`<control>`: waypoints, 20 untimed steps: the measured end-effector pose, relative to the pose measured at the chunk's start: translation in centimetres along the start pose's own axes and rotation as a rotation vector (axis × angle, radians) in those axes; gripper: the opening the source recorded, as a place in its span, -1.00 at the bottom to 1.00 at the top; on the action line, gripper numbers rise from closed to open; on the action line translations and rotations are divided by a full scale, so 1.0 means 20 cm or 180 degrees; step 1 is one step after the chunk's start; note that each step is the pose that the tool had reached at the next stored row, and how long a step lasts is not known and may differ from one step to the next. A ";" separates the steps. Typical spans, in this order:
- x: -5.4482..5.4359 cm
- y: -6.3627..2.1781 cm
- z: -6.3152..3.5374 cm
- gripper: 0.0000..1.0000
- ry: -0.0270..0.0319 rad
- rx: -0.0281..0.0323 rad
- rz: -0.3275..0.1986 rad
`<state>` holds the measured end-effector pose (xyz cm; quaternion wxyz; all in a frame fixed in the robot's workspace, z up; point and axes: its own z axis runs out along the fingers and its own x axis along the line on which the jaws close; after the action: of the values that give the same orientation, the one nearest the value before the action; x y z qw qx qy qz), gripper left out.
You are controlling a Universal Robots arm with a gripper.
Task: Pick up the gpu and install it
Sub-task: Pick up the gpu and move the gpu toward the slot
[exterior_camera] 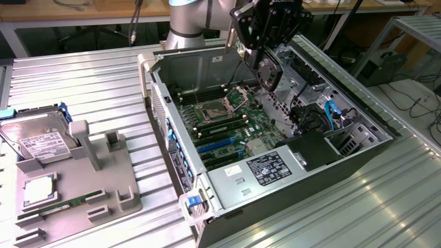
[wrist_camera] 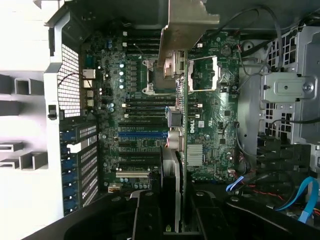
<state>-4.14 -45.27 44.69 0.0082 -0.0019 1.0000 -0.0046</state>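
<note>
The gpu (exterior_camera: 266,72) hangs edge-down over the open computer case (exterior_camera: 160,98), held by my gripper (exterior_camera: 265,49), which is shut on its upper edge. Its round fan faces the exterior camera. In the wrist view the gpu (wrist_camera: 175,165) appears edge-on between the two black fingers (wrist_camera: 147,215), with its silvery bracket (wrist_camera: 186,25) at the far end. The card is above the motherboard (exterior_camera: 227,124), clear of it, near the CPU socket (exterior_camera: 210,111). The blue expansion slots (exterior_camera: 217,145) lie lower on the board, and one blue slot (wrist_camera: 142,134) sits beside the card's line.
A grey holder tray (exterior_camera: 82,201) at the exterior view's left carries a hard drive (exterior_camera: 38,137), a CPU (exterior_camera: 40,188) and a green RAM stick (exterior_camera: 62,204). Blue cables (exterior_camera: 329,116) and drive bays crowd the case's right side. A labelled power supply (exterior_camera: 272,168) fills the near corner.
</note>
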 end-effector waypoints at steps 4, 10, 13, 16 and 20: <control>-0.02 0.000 0.000 -0.45 0.0000 0.0000 0.0000; -0.07 0.000 0.001 -0.45 0.0000 0.0000 0.0000; -0.09 0.000 0.002 -0.45 0.0000 0.0000 0.0000; -0.12 0.000 0.002 -0.45 0.0000 0.0000 0.0000; -0.12 0.000 0.002 -0.45 0.0000 0.0000 0.0000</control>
<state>-1.76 -45.27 44.69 0.0082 -0.0019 1.0000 -0.0046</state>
